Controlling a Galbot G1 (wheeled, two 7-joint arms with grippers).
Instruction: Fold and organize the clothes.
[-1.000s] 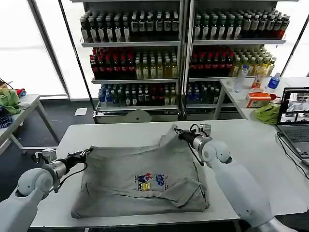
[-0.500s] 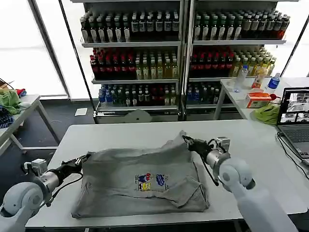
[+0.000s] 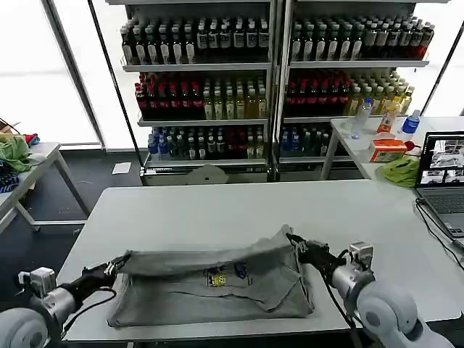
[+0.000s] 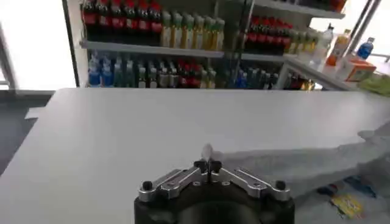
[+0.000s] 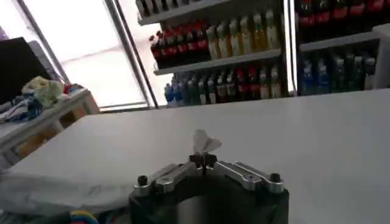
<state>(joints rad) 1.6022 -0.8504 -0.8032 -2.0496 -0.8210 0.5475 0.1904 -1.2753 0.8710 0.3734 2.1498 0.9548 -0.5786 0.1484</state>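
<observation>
The left gripper (image 3: 110,269) and right gripper (image 3: 296,243) each pinch a far corner of the grey shirt (image 3: 217,286), holding that edge raised above its near half on the white table (image 3: 217,206). If either thin pinch slips, I judge the fold lands crooked.

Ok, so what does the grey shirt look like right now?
The grey shirt looks like soft cotton with a small colourful print near its middle. It lies wrinkled on the white table, its far edge lifted and folding toward the near side. The left gripper and the right gripper each pinch a far corner, jaws shut.
</observation>
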